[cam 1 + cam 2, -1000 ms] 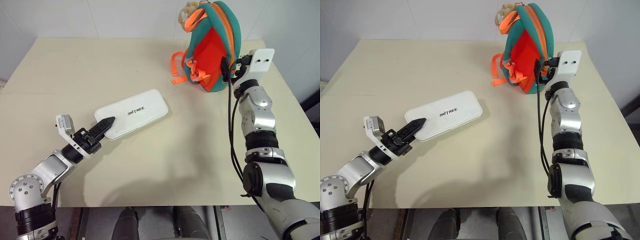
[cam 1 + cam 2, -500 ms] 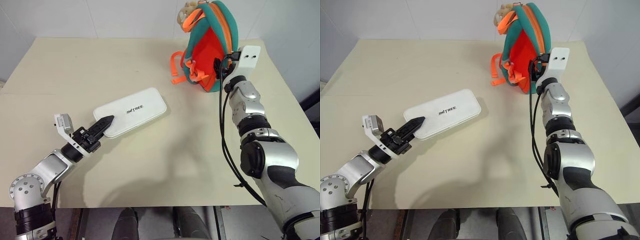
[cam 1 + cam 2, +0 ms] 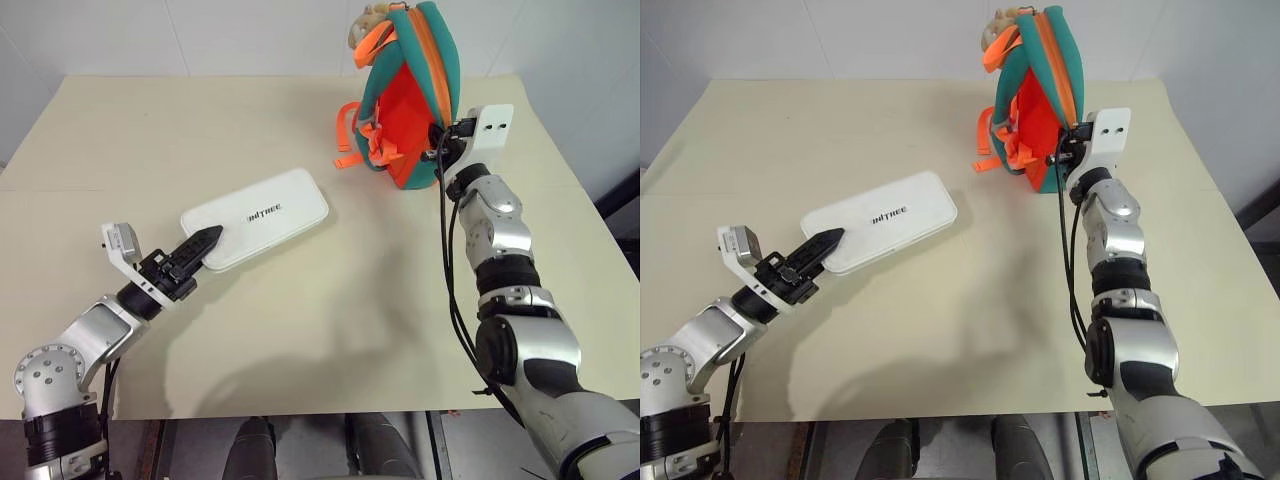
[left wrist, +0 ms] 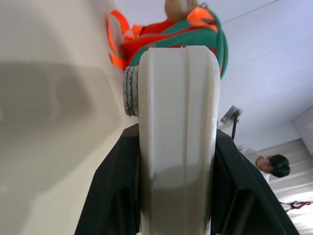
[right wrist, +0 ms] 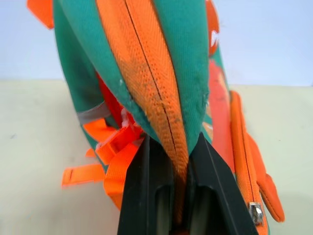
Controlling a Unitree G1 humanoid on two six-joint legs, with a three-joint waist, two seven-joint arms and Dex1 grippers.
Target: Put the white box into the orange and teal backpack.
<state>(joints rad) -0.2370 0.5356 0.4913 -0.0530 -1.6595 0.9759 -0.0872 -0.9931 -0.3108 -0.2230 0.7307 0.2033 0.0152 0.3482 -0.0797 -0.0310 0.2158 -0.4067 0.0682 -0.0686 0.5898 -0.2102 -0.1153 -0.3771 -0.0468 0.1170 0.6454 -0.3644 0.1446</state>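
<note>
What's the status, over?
Left gripper shut on white box, just above table. Right gripper pinching backpack zipper edge. Path between clear.

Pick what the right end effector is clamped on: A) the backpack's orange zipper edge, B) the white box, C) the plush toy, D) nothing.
A: the right end effector has its black fingers pinched on the orange zipper edge of the backpack, well away from the white box.

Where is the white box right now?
The white box is just above the table, left of the backpack, its near end held by the left gripper.
</note>
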